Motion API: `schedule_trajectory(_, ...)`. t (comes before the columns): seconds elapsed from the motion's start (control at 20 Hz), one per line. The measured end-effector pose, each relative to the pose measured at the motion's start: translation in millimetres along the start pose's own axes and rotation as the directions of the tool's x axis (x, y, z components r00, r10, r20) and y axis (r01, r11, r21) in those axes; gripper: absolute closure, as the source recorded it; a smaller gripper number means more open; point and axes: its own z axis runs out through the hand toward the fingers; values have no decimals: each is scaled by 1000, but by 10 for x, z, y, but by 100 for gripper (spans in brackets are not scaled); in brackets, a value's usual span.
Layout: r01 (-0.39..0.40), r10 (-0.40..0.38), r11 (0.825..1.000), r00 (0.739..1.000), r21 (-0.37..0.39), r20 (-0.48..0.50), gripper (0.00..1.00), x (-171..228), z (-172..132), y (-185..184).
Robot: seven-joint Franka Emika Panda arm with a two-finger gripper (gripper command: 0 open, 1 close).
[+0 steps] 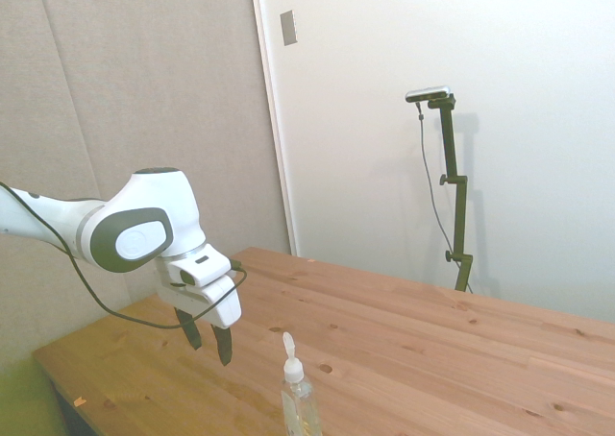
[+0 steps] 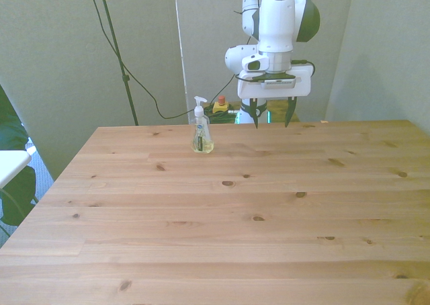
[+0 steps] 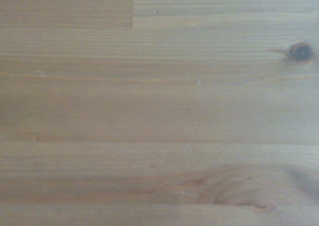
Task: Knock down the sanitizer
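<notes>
Sanitizer: upright on the table, near the far edge, toward the front view's left of centre. Clear bottle, pale yellowish gel, white pump nozzle on top, small label on the body. In the side view you see it at the bottom edge of the picture, only its upper part in frame.

Gripper: hangs above the far edge of the table, to the front view's right of the sanitizer and well apart from it. No contact. You can read the jaws from both views: 2 dark fingers pointing down with a clear gap between them, spread apart, holding nothing. In the side view the gripper sits above the boards, fingertips clear of the wood.

Wrist view: you get bare planks only, soft focus, 1 dark knot in the grain.

A black cable loops beneath the arm.
</notes>
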Motion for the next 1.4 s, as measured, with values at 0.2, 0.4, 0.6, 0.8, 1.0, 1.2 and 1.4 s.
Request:
schedule_trajectory(0.2, 3, -3, 1000, 1000, -12, -1, 100, 13, -113, 193)
schedule_trajectory(0.4, -16, 16, 1000, 1000, -25, -18, 100, 66, -165, 514)
schedule_trajectory(0.6, -59, 57, 998, 997, -34, -52, 100, 193, -233, 858)
schedule_trajectory(0.8, -104, 101, 994, 992, -37, -79, 100, 353, -317, 1186)
schedule_trajectory(1.0, -151, 147, 988, 985, -43, -85, 100, 487, -333, 1478)
schedule_trajectory(1.2, -186, 181, 982, 979, -46, -92, 100, 598, -330, 1634)
schedule_trajectory(1.4, -215, 210, 975, 973, -51, -93, 100, 797, -276, 1700)
